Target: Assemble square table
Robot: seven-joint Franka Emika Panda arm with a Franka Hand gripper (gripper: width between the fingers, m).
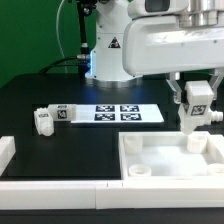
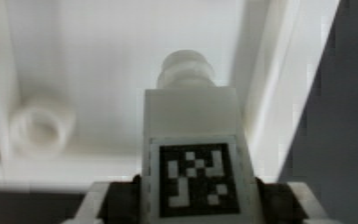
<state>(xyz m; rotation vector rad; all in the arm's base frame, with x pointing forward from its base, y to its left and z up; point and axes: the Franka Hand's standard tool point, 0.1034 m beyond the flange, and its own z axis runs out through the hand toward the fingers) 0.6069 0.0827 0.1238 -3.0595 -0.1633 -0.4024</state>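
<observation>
The square table's white slab [image 1: 165,160] lies at the exterior view's lower right, with a raised rim and a round corner socket [image 1: 140,172]. My gripper [image 1: 197,120] hangs over the slab's far right corner, shut on a chunky white leg [image 1: 197,100] that bears a black-and-white tag. In the wrist view the leg [image 2: 190,125] stands between my fingers [image 2: 112,203], its narrow tip just above the slab's inner floor [image 2: 87,70] beside the rim. A round socket [image 2: 41,125] lies apart from the tip. Two more tagged legs [image 1: 45,119] [image 1: 66,113] lie on the black table at the exterior view's left.
The marker board [image 1: 122,112] lies flat on the table behind the slab. A long white bar [image 1: 50,186] runs along the front edge, and a white block [image 1: 7,152] sits at the exterior view's left edge. The robot's base [image 1: 108,55] stands at the back.
</observation>
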